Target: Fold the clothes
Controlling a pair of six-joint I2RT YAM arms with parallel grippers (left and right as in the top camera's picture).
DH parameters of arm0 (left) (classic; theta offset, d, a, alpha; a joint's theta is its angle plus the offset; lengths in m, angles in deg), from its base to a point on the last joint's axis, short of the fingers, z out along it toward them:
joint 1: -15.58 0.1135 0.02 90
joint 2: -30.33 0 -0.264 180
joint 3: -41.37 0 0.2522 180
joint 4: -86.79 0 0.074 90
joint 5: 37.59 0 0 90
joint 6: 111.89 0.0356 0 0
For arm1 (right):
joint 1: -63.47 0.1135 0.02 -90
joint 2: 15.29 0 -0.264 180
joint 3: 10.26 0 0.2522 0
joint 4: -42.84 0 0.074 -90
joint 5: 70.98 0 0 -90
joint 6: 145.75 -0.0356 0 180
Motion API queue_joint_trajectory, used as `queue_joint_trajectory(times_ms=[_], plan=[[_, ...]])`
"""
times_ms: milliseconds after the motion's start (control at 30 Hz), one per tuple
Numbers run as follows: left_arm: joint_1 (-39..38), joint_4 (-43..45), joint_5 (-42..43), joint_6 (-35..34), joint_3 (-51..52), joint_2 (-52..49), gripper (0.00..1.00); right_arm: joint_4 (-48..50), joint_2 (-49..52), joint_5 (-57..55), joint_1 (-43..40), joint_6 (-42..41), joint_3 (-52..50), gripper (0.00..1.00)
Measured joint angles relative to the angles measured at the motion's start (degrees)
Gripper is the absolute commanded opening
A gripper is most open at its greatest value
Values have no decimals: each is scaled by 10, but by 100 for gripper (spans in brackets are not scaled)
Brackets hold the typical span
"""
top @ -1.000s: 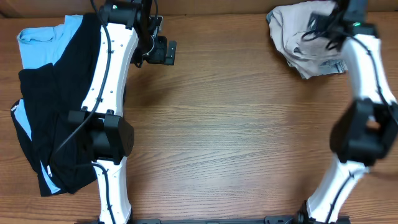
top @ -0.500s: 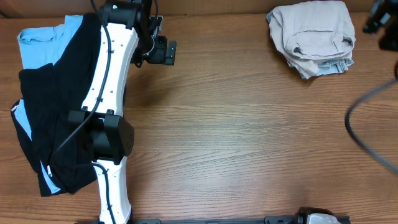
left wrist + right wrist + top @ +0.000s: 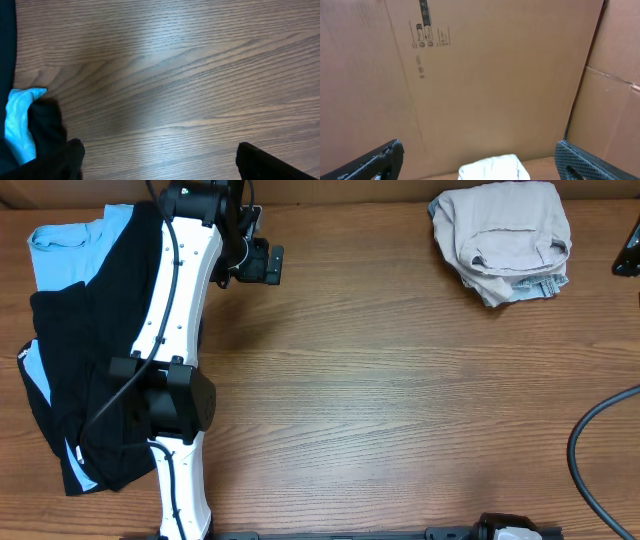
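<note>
Located the khaki shorts (image 3: pixel 503 242) at 1 o'clock on the desk (image 3: pixel 400 400), gathered into a compact folded bundle and touched by neither tool. Noted a strip of faded blue fabric (image 3: pixel 540 285) showing from under the bundle at its 5 o'clock edge. Found the left tool (image 3: pixel 262 262) at 11 o'clock over the desk, well apart from the shorts, holding nothing. Confirmed from the left wrist view both dark fingers (image 3: pixel 75 155) spread wide over bare wood grain, with light-blue cloth (image 3: pixel 20 120) and black cloth (image 3: pixel 47 130) just beside them at 8 o'clock. Recorded a heap of black and light-blue garments (image 3: pixel 70 350) at 9 o'clock on the desk, partly under the white left arm (image 3: pixel 175 330). Found the right tool (image 3: pixel 479 146) spread wide, gripping nothing and pointing at brown cardboard box walls (image 3: pixel 485 75). Could not tell the contents of those boxes. Observed pale cloth low at 6 o'clock in the right wrist view, below the parted fingers. Logged a dark cable (image 3: pixel 590 450) at 4 o'clock.
</note>
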Motion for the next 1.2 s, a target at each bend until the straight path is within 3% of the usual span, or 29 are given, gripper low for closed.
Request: queue_joint_trajectory(times_ms=[200,300,867,1200], plan=[[0,0,0,0,0,0,100,-58,-1,0,0,0,-27,100],[0,0,0,0,0,0,100,-26,-16,0,0,0,-78,100],[0,0,0,0,0,0,100,582,-283,0,107,0,-751,100],[0,0,0,0,0,0,100,732,-433,16,113,1,-1011,100]])
